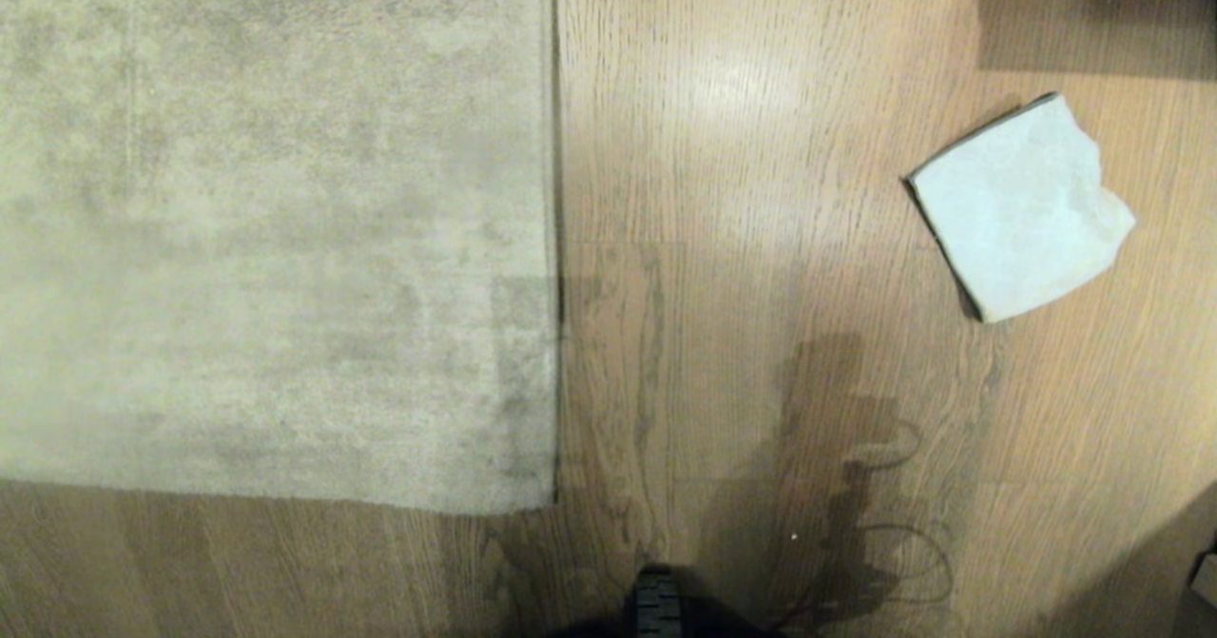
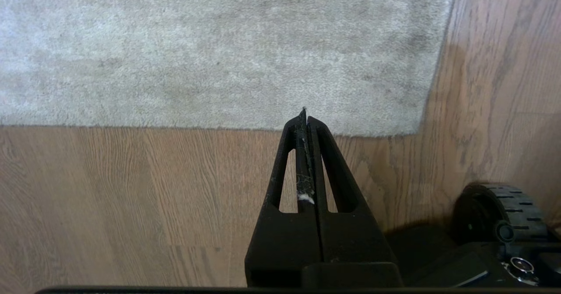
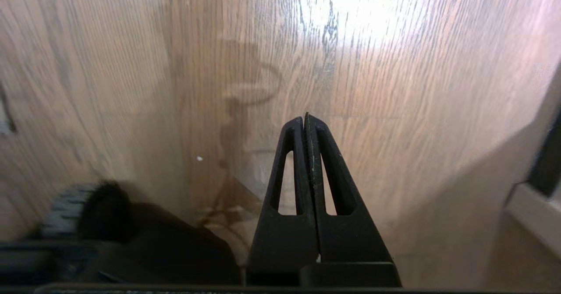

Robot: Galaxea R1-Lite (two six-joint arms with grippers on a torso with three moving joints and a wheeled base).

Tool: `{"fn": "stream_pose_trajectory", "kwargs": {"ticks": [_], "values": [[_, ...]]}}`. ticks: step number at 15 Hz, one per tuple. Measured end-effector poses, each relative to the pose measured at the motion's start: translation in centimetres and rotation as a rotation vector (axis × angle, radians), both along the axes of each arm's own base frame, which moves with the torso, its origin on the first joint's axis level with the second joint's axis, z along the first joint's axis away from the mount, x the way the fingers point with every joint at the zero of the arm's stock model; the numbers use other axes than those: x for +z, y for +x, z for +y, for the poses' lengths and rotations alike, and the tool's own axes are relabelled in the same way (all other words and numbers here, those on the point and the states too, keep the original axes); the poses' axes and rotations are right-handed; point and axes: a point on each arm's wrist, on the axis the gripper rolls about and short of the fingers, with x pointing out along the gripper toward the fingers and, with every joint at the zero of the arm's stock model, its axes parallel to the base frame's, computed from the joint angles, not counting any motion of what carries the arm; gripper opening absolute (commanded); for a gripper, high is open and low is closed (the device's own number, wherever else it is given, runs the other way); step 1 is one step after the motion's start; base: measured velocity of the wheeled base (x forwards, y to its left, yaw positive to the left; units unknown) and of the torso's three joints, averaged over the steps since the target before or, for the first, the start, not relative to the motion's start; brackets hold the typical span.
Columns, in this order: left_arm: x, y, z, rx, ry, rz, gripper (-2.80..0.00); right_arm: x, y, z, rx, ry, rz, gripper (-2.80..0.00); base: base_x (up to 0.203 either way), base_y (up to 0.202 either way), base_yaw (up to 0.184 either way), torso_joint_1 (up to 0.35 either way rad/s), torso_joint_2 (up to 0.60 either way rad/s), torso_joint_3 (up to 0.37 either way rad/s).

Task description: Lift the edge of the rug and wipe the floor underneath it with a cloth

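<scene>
Now rug edge (image 1: 554, 239) flat; cloth (image 1: 1022, 205) well apart on floor (image 1: 742, 239)

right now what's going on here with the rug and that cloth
Nothing is being handled yet. The rug edge lies flat on the floor, and the cloth sits by itself on the boards to the rug's right. The left end effector is shut and empty above the rug's corner; the right end effector is shut and empty over bare floor.

Head view straight down on floor (image 1: 761, 144); wrist views low, oblique; left shares rug edge (image 2: 420, 123).
</scene>
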Motion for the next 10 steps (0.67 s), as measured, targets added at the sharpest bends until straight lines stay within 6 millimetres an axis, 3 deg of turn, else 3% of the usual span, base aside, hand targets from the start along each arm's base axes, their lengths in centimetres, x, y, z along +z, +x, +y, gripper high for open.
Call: {"fn": "stream_pose_trajectory", "kwargs": {"ticks": [10], "values": [[0.00, 0.00, 0.00, 0.000, 0.000, 0.000, -2.80, -0.02, 0.01, -0.01, -0.003, 0.043, -0.002, -2.80, 0.000, 0.000, 0.000, 0.000, 0.00, 0.000]]}}
